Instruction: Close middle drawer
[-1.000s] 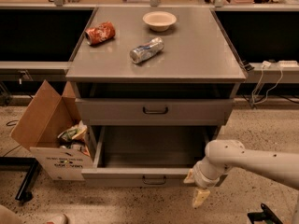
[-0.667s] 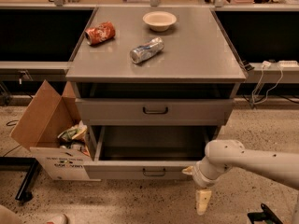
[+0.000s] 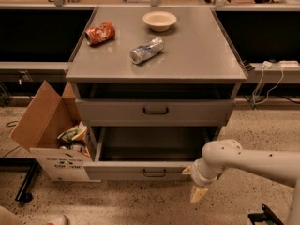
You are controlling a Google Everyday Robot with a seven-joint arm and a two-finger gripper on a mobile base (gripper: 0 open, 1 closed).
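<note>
By middle drawer [image 3: 123, 171] front, gripper [image 3: 192, 182]; arm [image 3: 262, 165] edge-cropped

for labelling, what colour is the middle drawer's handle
Dark handle, camera view; end effector hangs beside the middle drawer.

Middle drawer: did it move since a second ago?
Yes. The middle drawer slid slightly inward toward the cabinet, whose top stayed put. The end effector hangs by the drawer front's right end.
</note>
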